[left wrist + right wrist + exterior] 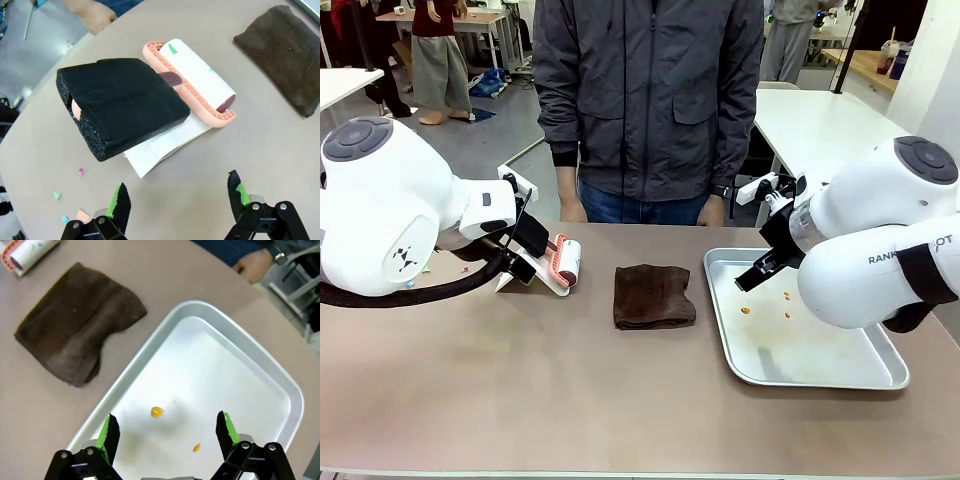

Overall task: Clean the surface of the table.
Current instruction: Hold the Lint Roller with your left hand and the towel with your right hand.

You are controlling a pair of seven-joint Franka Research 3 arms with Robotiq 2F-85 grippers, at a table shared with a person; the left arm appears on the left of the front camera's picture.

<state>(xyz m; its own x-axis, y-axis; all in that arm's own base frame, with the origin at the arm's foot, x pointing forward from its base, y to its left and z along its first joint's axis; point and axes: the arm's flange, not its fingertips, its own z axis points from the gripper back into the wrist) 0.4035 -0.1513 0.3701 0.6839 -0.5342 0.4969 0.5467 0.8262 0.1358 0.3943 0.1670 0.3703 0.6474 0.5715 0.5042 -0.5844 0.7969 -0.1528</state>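
The table [570, 400] has a tan-brown top. On its left part lies a lint roller [563, 263] with a black foam handle [122, 105], a pink frame and a white roll [195, 75]. My left gripper [180, 200] hangs open just short of that handle, touching nothing. Small coloured scraps [80, 172] lie on the table near it. A folded brown cloth [653, 296] rests mid-table. Over the silver tray [840, 372] my right gripper [167, 432] is open and empty, with orange crumbs [157, 412] in the tray below it.
A person in a grey jacket stands at the far edge, one hand [573, 210] and the other hand [712, 210] resting near the table rim. A white sheet [165, 145] lies under the roller. A white table [820, 125] stands behind on the right.
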